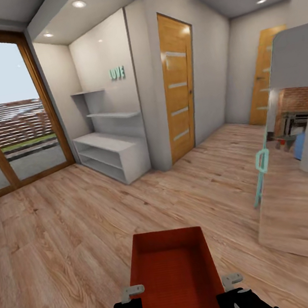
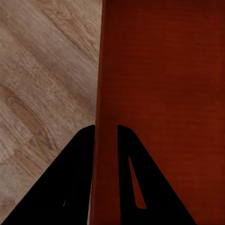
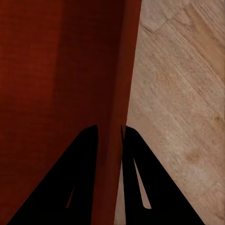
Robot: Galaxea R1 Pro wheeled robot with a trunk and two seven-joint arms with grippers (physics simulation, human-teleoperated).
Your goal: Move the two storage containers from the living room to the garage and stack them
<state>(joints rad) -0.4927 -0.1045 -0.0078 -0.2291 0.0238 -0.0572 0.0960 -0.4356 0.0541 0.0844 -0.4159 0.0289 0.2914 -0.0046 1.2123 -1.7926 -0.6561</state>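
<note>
I hold one red-orange storage container [image 1: 172,270] out in front of me, low over the wood plank flooring [image 1: 61,228]. It is open-topped and empty. My left gripper [image 1: 131,301] is shut on its left wall, and in the left wrist view the gripper [image 2: 105,129] pinches that wall [image 2: 105,70] between its black fingers. On the right wall my right gripper [image 1: 233,286] is shut too; the right wrist view shows the gripper [image 3: 110,127] clamped on the container's rim [image 3: 119,70]. The garage is out of view.
An orange door with frosted strips [image 1: 179,85] stands ahead, and another orange door [image 1: 266,76] is at the far right. A white shelf unit [image 1: 112,155] sits by the wall, a glass sliding door [image 1: 3,113] at left. A tall reflective panel [image 1: 289,192] stands close on the right.
</note>
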